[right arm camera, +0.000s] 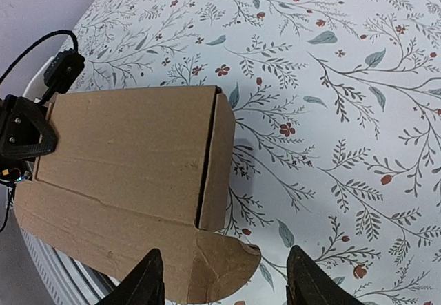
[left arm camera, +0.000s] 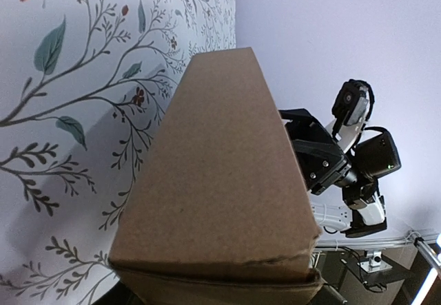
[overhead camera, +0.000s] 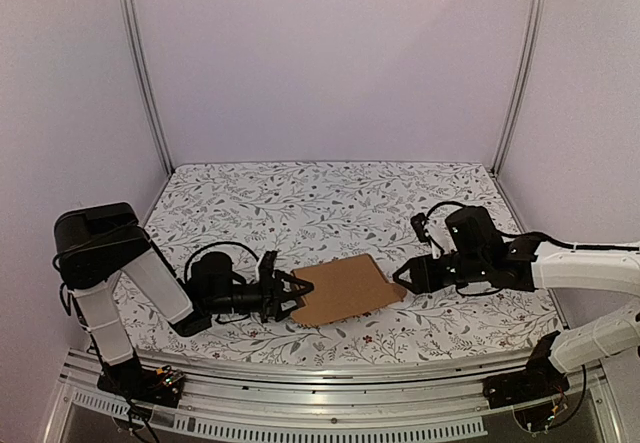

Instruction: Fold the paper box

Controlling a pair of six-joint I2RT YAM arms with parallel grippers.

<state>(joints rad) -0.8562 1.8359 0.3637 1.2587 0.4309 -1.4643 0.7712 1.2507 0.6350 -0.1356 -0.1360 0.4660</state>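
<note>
The paper box (overhead camera: 343, 287) is a brown cardboard box with side walls, held up off the floral table near the front edge. In the left wrist view the paper box (left arm camera: 220, 181) fills the middle, and my own fingers are hidden beneath it. My left gripper (overhead camera: 297, 295) is shut on the box's left end. The right wrist view shows the paper box (right arm camera: 131, 160) with a folded side wall and a rounded flap (right arm camera: 227, 264). My right gripper (right arm camera: 227, 283) stands open around that flap, its fingertips (right arm camera: 148, 277) clear of the cardboard. From above, the right gripper (overhead camera: 405, 275) is at the box's right end.
A floral cloth (overhead camera: 320, 203) covers the table. Pale walls and metal posts (overhead camera: 140, 63) close in the back and sides. A metal rail (overhead camera: 330, 383) runs along the front edge. The right arm (left arm camera: 324, 160) is visible beyond the box.
</note>
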